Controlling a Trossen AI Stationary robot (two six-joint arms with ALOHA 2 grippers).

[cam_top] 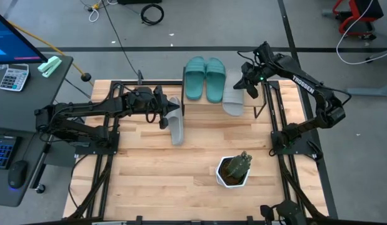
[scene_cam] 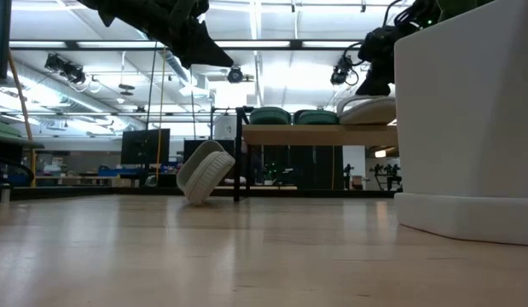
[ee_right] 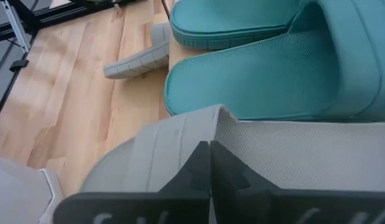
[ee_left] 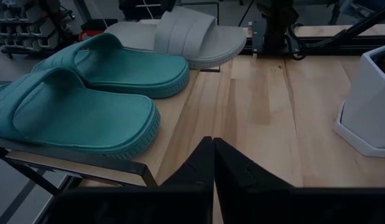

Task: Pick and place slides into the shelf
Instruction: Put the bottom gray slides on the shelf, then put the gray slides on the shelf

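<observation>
Your right gripper sat clenched over grey slide on shelf beside teal pair. Left gripper clenched, empty, above tipped grey slide leaning on shelf leg, last to load.

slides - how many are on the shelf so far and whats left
Done: both teal slides sit on the shelf. One grey slide lies at its right end under the right gripper. Left: the other grey slide leans against the shelf's left side, near the left gripper.
</observation>
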